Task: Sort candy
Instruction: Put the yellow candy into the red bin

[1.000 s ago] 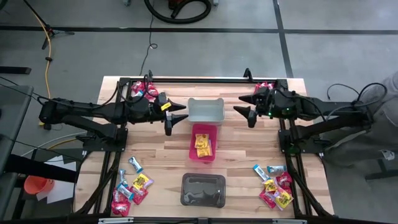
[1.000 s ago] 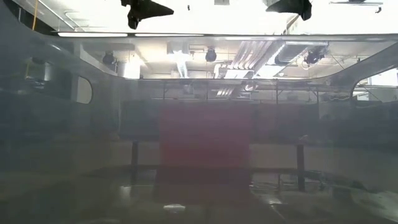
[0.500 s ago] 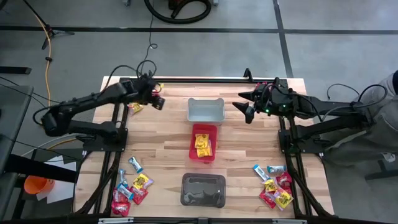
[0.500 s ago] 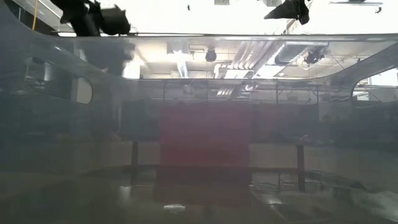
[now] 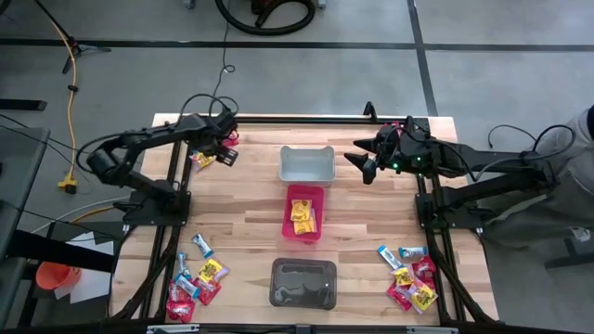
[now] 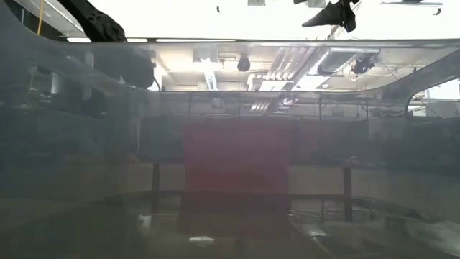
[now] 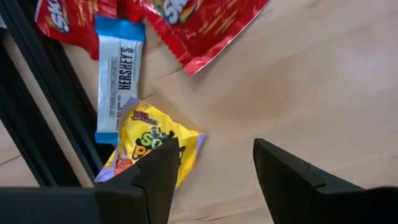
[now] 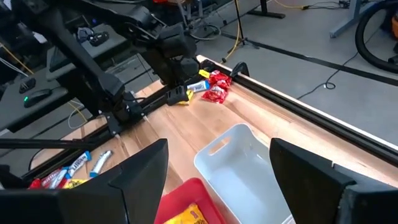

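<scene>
Left end effector [image 7: 211,177], fingers apart and empty, hovers over the desk's [image 5: 241,218] 11 o'clock corner; a yellow candy packet [image 7: 152,146] lies just beside 1 finger. Right end effector [image 5: 360,160] waits open beside the grey bin [image 5: 306,164].

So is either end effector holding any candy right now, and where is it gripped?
Neither. The left end effector hangs open over a yellow packet; the right end effector is open too.

The left arm is seen folded back toward the upper left of the high view, its left gripper [image 5: 225,147] pointed down with fingers parted. The right arm is stretched leftward from the right edge, the right gripper [image 5: 357,158] held open.
</scene>
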